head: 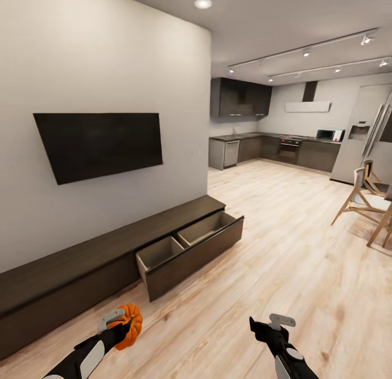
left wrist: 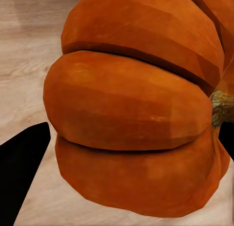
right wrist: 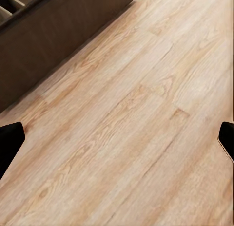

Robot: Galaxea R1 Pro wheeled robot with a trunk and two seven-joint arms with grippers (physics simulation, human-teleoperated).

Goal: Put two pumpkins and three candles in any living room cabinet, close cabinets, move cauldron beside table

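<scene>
Carrying noted: one pumpkin (head: 129, 325), clamped in the left gripper (head: 121, 323) above the floor (head: 283, 270). Right gripper (head: 265, 325): fingers spread wide, nothing held. Beyond, cabinet (head: 81, 270) against the wall, end drawer (head: 190, 248) pulled out, two compartments seen bare. Risk judged: pumpkin could be knocked loose if the drawer front is clipped during lowering.

The pumpkin (head: 129, 325) is bright orange with darker ribs. The cabinet (head: 103, 259) is dark brown, its drawer (head: 190, 245) grey-beige inside. The floor (head: 283, 270) is pale wood grain, the TV (head: 100, 145) black.
</scene>
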